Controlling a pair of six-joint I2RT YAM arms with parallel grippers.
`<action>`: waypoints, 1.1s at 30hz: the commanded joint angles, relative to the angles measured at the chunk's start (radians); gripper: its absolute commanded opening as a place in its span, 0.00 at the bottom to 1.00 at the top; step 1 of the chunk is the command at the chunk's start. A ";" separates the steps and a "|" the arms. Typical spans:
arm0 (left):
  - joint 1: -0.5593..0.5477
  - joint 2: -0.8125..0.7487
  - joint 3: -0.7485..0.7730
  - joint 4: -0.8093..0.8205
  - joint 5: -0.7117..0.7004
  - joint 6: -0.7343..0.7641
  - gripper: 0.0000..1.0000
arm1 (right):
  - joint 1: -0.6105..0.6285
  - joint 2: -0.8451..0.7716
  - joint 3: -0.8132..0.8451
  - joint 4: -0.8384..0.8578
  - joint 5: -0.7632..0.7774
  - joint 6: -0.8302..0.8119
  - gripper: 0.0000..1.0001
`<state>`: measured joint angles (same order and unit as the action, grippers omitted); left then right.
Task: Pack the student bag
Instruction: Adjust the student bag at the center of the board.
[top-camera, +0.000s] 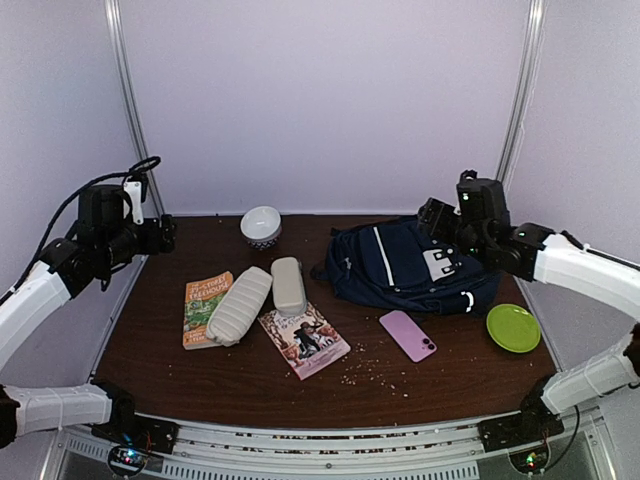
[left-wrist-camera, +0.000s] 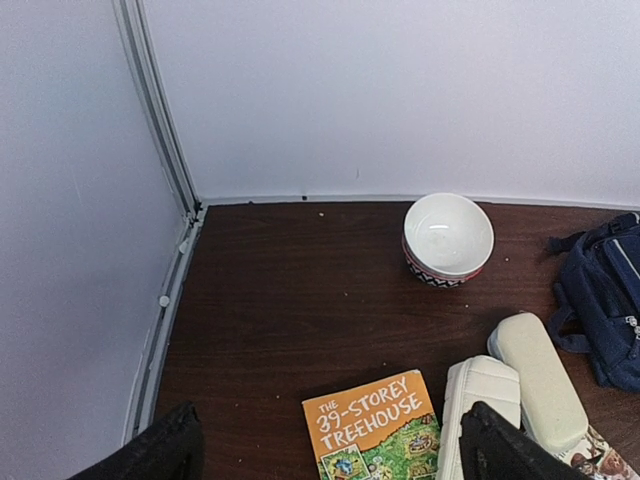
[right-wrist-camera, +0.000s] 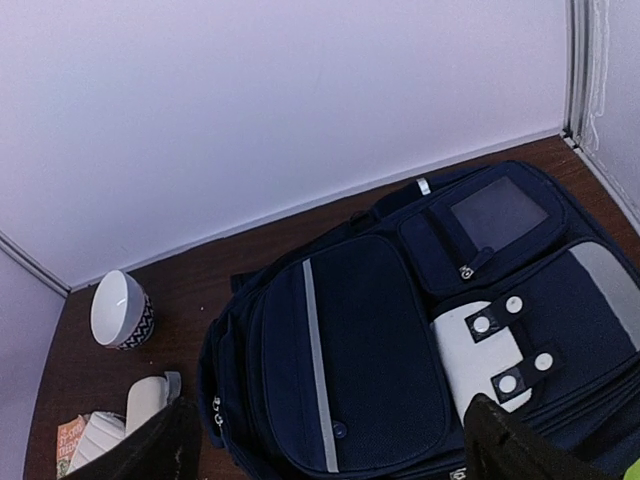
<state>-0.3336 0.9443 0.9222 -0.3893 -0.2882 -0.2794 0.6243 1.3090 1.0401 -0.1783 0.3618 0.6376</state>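
**Visitor:** What does the overhead camera catch?

**Onlooker:** A dark table (top-camera: 250, 385), with an arm held high at each back corner. The student bag (top-camera: 400, 268) lies flat at the right rear, front pocket up, right under the right gripper (top-camera: 432, 215). The left gripper (top-camera: 163, 235) hangs over the far-left edge. A bowl (top-camera: 261, 226) stands upright near the back wall (top-camera: 320, 100). A ribbed pencil case (top-camera: 239, 305) rests partly on an orange book (top-camera: 205, 308). A smooth pencil case (top-camera: 288, 285) lies just beside it, its near end at a comic book (top-camera: 304, 340). A pink phone (top-camera: 407, 335) sits near the bag, and a green plate (top-camera: 513, 327), plain on top, lies to the right. Crumbs (top-camera: 370, 372) dot the front.

**Visitor:** And the left wrist?

**Onlooker:** Its fingers (left-wrist-camera: 165, 450) stand wide apart with nothing between them. Beyond them the bowl shows its glossy white inside and patterned outside. The orange book's cover reads "The 39-Storey Treehouse", and the bag's edge pokes in at the right.

**Visitor:** The right wrist?

**Onlooker:** Those fingers (right-wrist-camera: 500, 445) are spread as well, gripping nothing and poised above the bag, which fills most of the view. You can see the grey-white stripe and the white buckle patches. The pockets look shut, so I cannot tell what is inside.
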 joint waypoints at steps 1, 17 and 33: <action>0.007 -0.021 -0.038 0.053 0.028 -0.015 0.91 | 0.032 0.188 0.174 -0.078 -0.037 0.003 0.85; 0.007 -0.018 -0.017 0.041 0.167 -0.034 0.90 | 0.091 0.760 0.636 -0.323 -0.242 -0.073 0.60; 0.008 0.005 -0.002 0.036 0.166 -0.029 0.90 | 0.096 0.722 0.563 -0.320 -0.336 -0.131 0.19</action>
<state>-0.3325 0.9489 0.8948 -0.3836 -0.1265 -0.3054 0.7132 2.0811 1.6367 -0.4881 0.0677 0.5301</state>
